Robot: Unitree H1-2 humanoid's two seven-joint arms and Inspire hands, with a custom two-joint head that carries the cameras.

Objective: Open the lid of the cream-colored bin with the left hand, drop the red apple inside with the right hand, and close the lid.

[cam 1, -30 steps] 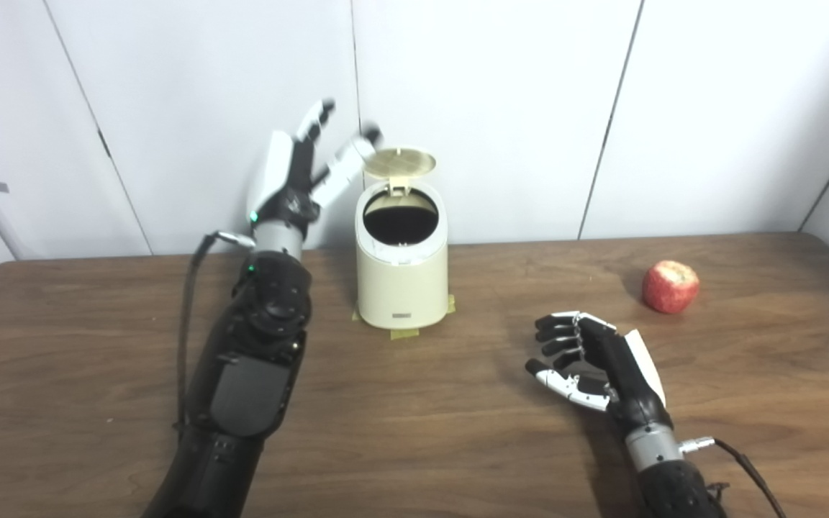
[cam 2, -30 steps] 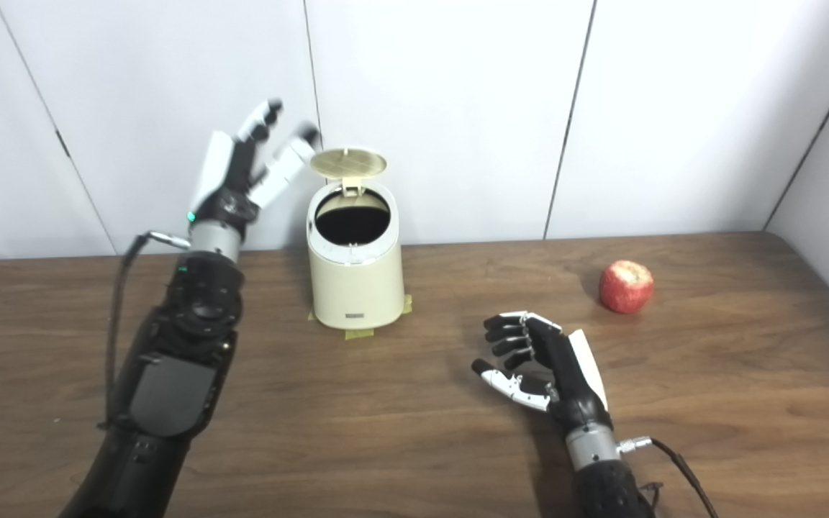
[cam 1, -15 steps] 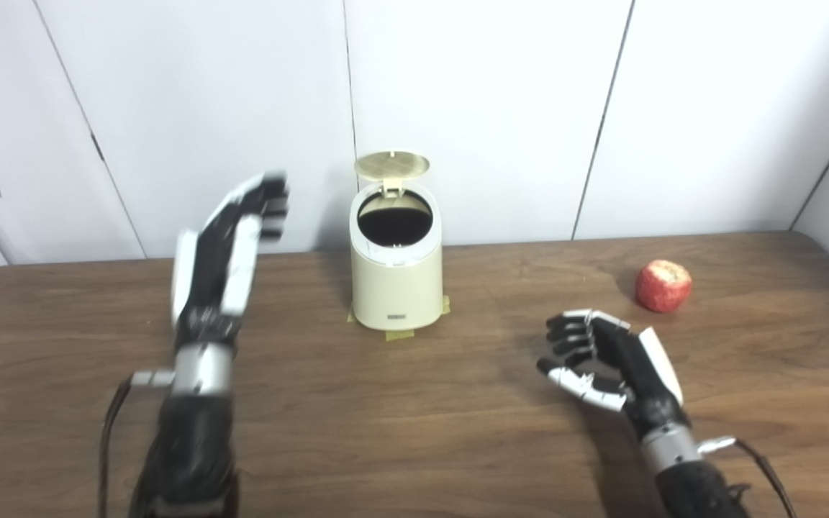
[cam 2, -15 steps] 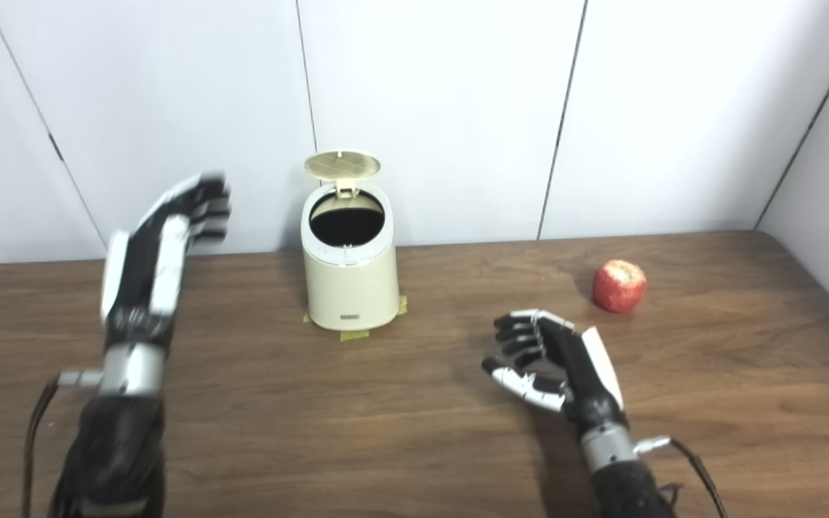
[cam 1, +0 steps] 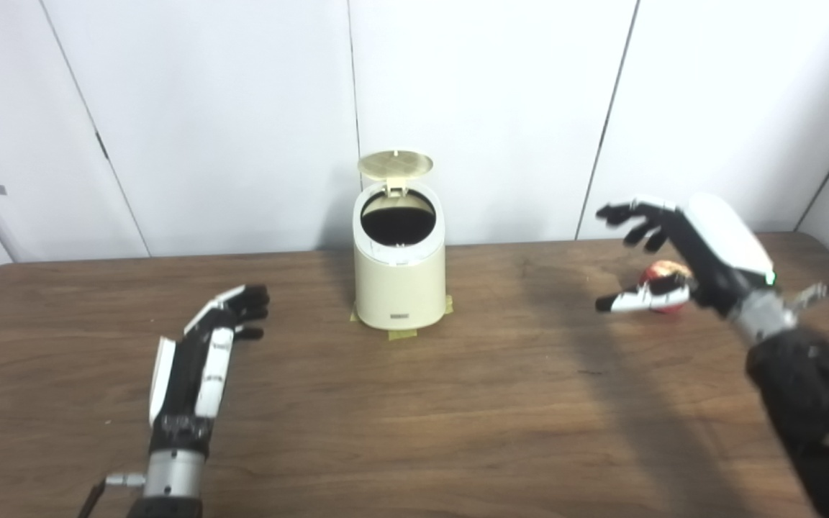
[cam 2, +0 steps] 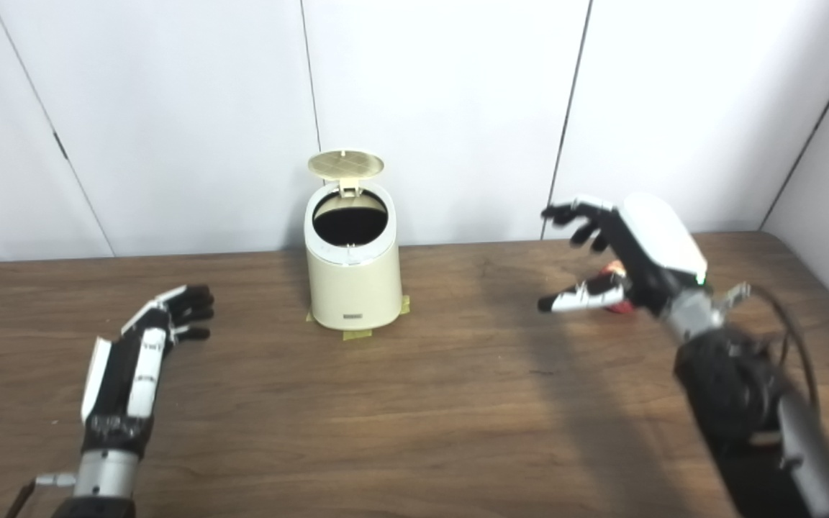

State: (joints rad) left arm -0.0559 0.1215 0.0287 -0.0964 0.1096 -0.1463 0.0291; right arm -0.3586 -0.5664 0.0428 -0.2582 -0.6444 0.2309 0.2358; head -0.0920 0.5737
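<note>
Cream bin [cam 1: 400, 280], lid [cam 1: 395, 164] up, label unreadable; right hand [cam 1: 681, 255] spread empty over red apple [cam 1: 663, 272]; left hand [cam 1: 198, 363] open, empty.

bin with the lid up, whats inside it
The cream bin stands with its lid flipped up. Only a dark opening shows; nothing is visible inside, and its bottom is hidden in shadow. The red apple is on the table, partly covered by the right hand.

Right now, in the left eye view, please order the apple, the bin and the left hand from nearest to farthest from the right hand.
1. Apple: just behind the right hand.
2. Bin: centre, at the table's back.
3. Left hand: far left, raised above the table.
</note>
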